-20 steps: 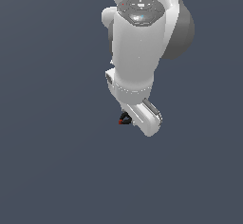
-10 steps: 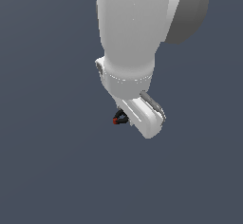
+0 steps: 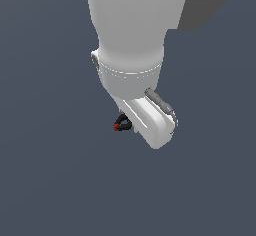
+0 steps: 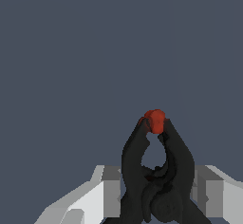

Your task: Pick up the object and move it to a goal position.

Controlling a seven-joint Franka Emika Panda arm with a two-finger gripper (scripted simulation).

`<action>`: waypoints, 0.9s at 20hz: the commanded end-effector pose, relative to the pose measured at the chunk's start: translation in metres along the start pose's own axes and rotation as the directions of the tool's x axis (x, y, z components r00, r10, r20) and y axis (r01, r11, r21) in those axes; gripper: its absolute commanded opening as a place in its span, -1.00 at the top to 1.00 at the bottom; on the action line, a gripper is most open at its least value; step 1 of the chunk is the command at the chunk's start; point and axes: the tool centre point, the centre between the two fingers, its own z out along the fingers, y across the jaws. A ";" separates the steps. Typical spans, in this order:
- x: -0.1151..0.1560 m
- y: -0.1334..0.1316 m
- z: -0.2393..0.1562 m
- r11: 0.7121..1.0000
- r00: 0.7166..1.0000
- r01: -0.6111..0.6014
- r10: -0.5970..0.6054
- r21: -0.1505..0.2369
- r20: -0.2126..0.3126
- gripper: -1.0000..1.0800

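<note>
The jaws (image 4: 156, 190) are closed on the black clip (image 4: 156, 175); its red tip (image 4: 154, 120) sticks out beyond them, unobstructed.

A flat, uniform slate-grey surface (image 3: 55, 180) fills the whole background of both views, under and all around the claw (image 3: 131, 122). It has no edge, seam or marking. Nothing can be seen lying directly on it; the black object (image 3: 122, 124) sits at the claw, seemingly clear of the surface, though the plain ground gives no shadow to confirm this
</note>
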 end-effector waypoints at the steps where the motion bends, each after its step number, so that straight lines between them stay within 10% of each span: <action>1: 0.003 -0.002 -0.006 1.000 1.000 0.000 0.000 0.000 0.000 1.00; 18: 0.011 -0.007 -0.019 1.000 1.000 -0.001 0.001 0.000 0.001 1.00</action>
